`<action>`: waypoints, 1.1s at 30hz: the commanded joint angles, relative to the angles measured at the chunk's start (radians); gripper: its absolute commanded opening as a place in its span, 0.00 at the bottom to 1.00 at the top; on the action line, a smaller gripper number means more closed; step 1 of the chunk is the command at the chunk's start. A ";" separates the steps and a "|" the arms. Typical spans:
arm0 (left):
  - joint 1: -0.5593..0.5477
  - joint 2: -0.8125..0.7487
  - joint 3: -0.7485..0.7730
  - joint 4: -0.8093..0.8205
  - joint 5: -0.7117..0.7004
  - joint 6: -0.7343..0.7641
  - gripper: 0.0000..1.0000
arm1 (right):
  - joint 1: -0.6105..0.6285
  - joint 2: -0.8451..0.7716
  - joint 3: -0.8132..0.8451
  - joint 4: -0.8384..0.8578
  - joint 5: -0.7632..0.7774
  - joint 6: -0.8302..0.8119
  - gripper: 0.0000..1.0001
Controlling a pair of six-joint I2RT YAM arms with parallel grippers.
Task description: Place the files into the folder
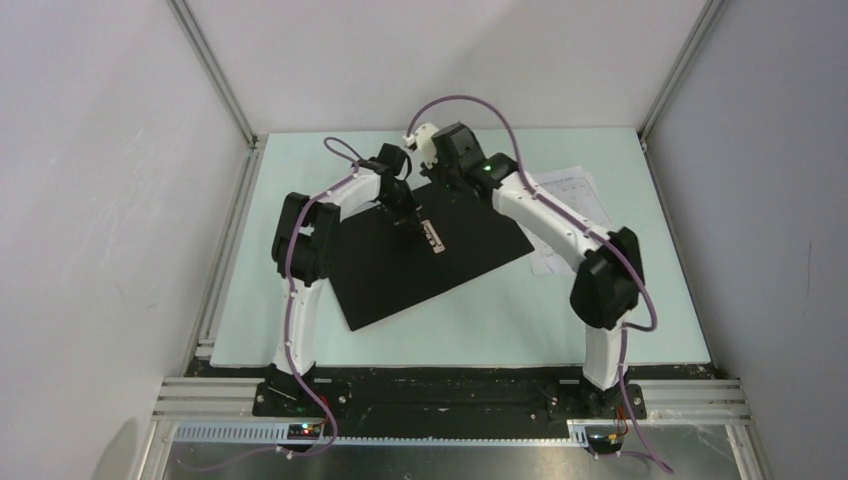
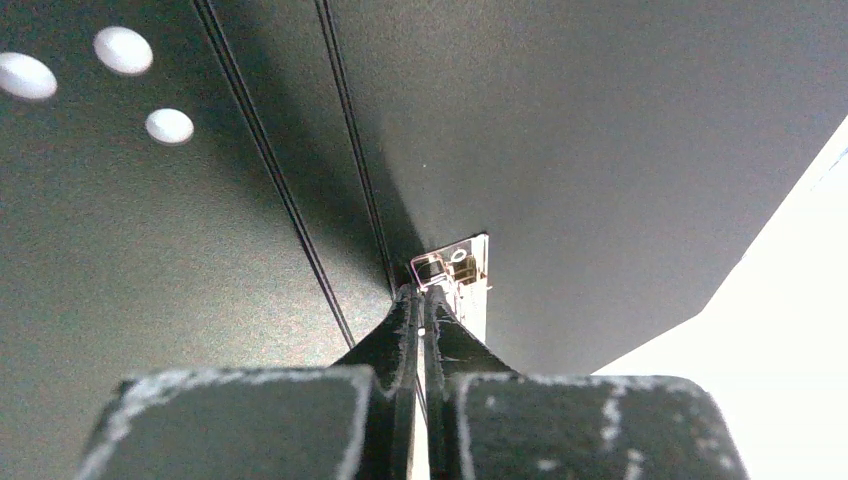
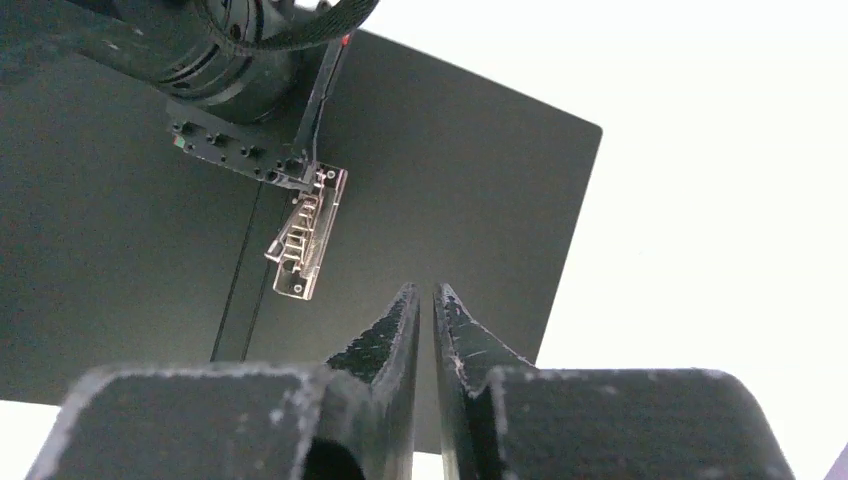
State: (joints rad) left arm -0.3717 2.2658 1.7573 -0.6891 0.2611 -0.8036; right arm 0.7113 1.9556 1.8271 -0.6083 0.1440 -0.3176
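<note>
The folder (image 1: 400, 270) lies open on the table, black inside facing up, with its metal spine clip (image 1: 431, 236) in the middle. My left gripper (image 1: 415, 228) is shut, its tips (image 2: 424, 292) down at the far end of the clip (image 2: 462, 270); whether they pinch a part of it I cannot tell. My right gripper (image 1: 440, 178) hovers over the folder's far part (image 3: 480, 180), jaws almost together with only a thin slit and nothing between them (image 3: 424, 292). The files (image 1: 575, 190), white printed sheets, lie on the table at the right, partly hidden under my right arm.
The pale table (image 1: 500, 320) is fenced by metal frame posts (image 1: 215, 75) and white walls on three sides. My left wrist (image 3: 230, 60) stands just above the clip (image 3: 305, 235) in the right wrist view. The two arms meet closely over the folder's far edge.
</note>
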 commanded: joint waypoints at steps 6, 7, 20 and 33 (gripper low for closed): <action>-0.017 -0.025 0.151 0.002 0.088 0.174 0.17 | -0.128 -0.144 -0.145 -0.083 -0.233 0.111 0.29; -0.017 -0.050 0.164 0.004 0.098 0.209 0.27 | -0.147 -0.145 -0.160 -0.090 -0.255 0.110 0.32; -0.058 -0.309 0.119 0.005 0.173 0.905 0.63 | -0.458 -0.158 -0.164 -0.122 -0.472 0.058 0.97; -0.229 -0.310 -0.020 0.001 -0.173 1.289 0.55 | -0.556 -0.147 -0.195 -0.133 -0.702 0.119 0.74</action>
State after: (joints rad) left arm -0.6136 1.9102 1.7142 -0.6868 0.1856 0.3496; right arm 0.1516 1.8275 1.6444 -0.7292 -0.4816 -0.2249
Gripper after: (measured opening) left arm 0.565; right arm 0.761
